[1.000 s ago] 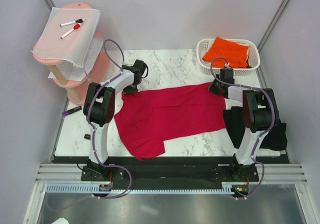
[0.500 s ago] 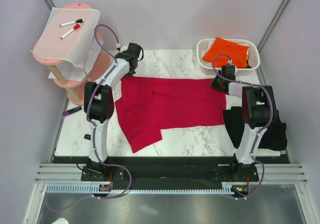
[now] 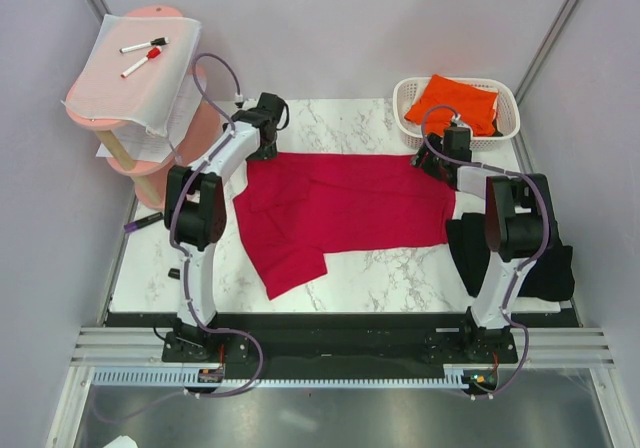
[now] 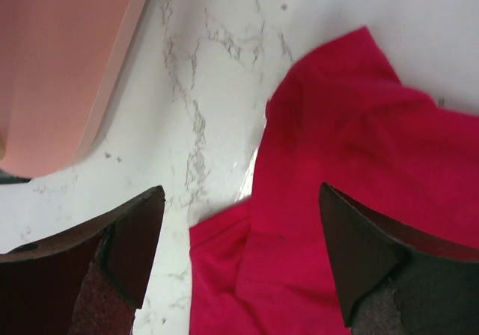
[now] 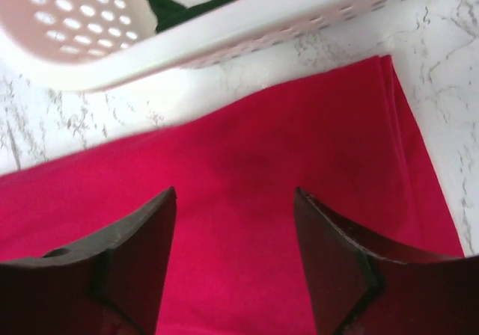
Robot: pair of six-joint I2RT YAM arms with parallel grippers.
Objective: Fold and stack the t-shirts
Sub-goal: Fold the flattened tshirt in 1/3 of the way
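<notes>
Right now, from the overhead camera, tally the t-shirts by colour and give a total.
Red t-shirt: 1
Orange t-shirt: 1
Black t-shirt: 1
Total: 3

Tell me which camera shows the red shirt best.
Top external. It shows the whole red shirt spread across the table, with nearly its full outline visible. Left wrist catches only a crumpled corner on the marble; right wrist only a flat stretch beside the white basket.
</notes>
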